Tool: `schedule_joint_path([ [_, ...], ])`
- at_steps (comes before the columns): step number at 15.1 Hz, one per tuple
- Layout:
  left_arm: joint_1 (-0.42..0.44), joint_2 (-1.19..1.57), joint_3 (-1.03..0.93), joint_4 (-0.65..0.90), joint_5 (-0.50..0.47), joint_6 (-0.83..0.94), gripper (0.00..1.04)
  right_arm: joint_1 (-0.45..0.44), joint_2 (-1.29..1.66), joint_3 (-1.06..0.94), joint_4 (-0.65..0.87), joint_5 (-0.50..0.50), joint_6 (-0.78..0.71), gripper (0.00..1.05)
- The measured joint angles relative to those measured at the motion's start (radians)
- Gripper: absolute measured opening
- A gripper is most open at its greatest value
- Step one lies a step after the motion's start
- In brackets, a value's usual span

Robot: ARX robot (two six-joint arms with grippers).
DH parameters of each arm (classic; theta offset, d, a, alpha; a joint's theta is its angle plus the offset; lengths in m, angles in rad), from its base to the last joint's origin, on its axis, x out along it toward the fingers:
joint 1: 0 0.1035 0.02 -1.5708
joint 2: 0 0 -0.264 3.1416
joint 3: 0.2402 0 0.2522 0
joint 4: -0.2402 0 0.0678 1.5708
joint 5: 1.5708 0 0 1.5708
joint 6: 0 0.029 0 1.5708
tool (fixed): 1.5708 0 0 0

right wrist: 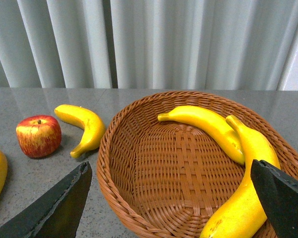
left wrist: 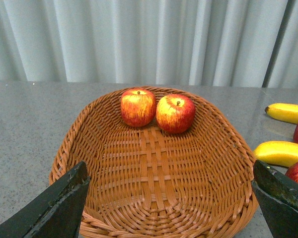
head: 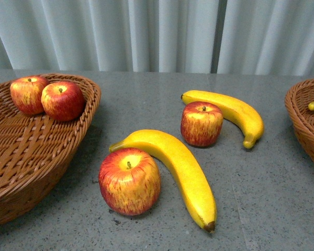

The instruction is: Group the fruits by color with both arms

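On the grey table lie a near apple (head: 129, 181) touching a long banana (head: 180, 167), and farther back a second apple (head: 201, 123) beside another banana (head: 230, 112). Two apples (left wrist: 138, 107) (left wrist: 175, 113) rest at the far end of the left wicker basket (left wrist: 114, 163). My left gripper (left wrist: 171, 206) hangs open over that basket, holding nothing. In the right basket (right wrist: 139, 163) lie two bananas (right wrist: 203, 126) (right wrist: 248, 173). My right gripper (right wrist: 171, 203) is open above it, one finger (right wrist: 283, 198) close over a banana. Neither arm shows in the front view.
The left basket (head: 21, 157) fills the table's left side and the right basket (head: 303, 120) sits at the right edge. A pale pleated curtain (head: 162, 31) closes off the back of the table. Bare tabletop (head: 272, 198) lies between the loose fruit and the right basket.
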Motion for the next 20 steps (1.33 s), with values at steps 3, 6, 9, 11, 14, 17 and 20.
schedule_joint_path([
  [3, 0.000, 0.000, 0.000, 0.000, 0.000, 0.000, 0.98, 0.000, 0.000, 0.000, 0.000, 0.000, 0.000, 0.98],
  [6, 0.000, 0.000, 0.000, 0.000, 0.000, 0.000, 0.98, 0.000, 0.000, 0.000, 0.000, 0.000, 0.000, 0.98],
  [9, 0.000, 0.000, 0.000, 0.000, 0.000, 0.000, 0.98, 0.000, 0.000, 0.000, 0.000, 0.000, 0.000, 0.98],
  [11, 0.000, 0.000, 0.000, 0.000, 0.000, 0.000, 0.98, 0.000, 0.000, 0.000, 0.000, 0.000, 0.000, 0.98],
  [14, 0.000, 0.000, 0.000, 0.000, 0.000, 0.000, 0.98, 0.000, 0.000, 0.000, 0.000, 0.000, 0.000, 0.98],
  [17, 0.000, 0.000, 0.000, 0.000, 0.000, 0.000, 0.98, 0.000, 0.000, 0.000, 0.000, 0.000, 0.000, 0.98],
  [20, 0.000, 0.000, 0.000, 0.000, 0.000, 0.000, 0.98, 0.000, 0.000, 0.000, 0.000, 0.000, 0.000, 0.98],
])
